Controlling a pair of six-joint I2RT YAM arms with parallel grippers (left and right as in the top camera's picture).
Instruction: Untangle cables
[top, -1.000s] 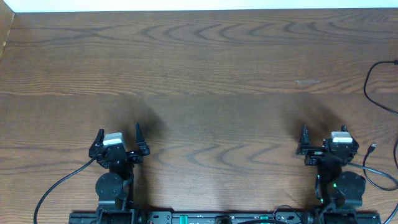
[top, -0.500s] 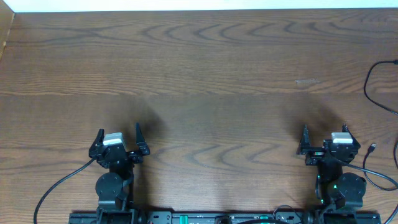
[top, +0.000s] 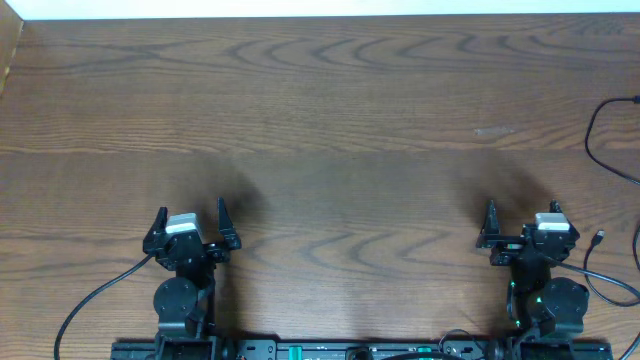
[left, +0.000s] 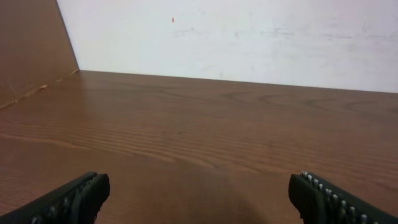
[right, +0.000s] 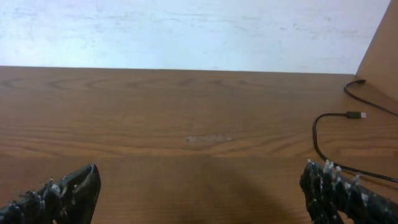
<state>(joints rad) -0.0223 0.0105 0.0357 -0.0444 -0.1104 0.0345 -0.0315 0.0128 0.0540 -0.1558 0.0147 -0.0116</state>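
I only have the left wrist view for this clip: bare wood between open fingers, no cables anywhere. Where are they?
Observer: The cables lie at the right edge of the table, beyond the right gripper. None is near the left gripper.
Operator: Is the right gripper holding one?
Observer: No. The right wrist view shows its jaws wide apart on nothing, with a thin black cord and its plug lying on the wood ahead, to its right.
Operator: Are they tangled?
Observer: I cannot tell. In the overhead view the cords run off the frame edge.
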